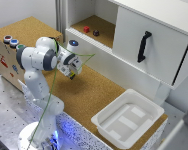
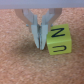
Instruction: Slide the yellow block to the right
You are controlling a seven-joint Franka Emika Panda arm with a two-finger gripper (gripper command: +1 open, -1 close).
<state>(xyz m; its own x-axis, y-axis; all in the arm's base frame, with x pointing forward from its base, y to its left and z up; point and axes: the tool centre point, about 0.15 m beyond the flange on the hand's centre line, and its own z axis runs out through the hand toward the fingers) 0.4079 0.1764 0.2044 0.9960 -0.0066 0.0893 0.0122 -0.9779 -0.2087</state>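
Wrist view: the gripper (image 2: 42, 46) stands over a cork surface (image 2: 20, 65). Its 2 fingers (image 2: 36, 35) converge to tips that sit nearly together, with only a thin sliver between them and nothing held there; the jaws read as clenched and empty. The yellow block (image 2: 58, 40) rests on the cork directly beside the fingertips, its near face touching or almost touching 1 finger; contact cannot be confirmed. The block shows 2 faces, each bearing a dark printed letter.

Exterior view: the white arm (image 1: 36, 62) bends over the cork surface (image 1: 94, 90) with the gripper (image 1: 74, 74) pointing down at it. Only a small patch of the yellow block can be made out in this view, just beneath the gripper fingers. A green cable (image 1: 74, 54) loops from the wrist across the arm.

Behind the arm, a white cabinet (image 1: 159, 20) holds an open shelf with a cork floor. On that shelf sit a small red block (image 1: 86, 29) and, just beside it, a small dark round piece (image 1: 96, 33). The cabinet's sliding door (image 1: 149, 40) carries a black handle (image 1: 143, 46).

A white tray (image 1: 106, 122) sits on the cork surface, well apart from the gripper, toward the exterior view's right. On the far side of the arm from the tray stands a cork-topped box (image 1: 29, 27) with 3 round buttons (image 1: 13, 42) at its edge.
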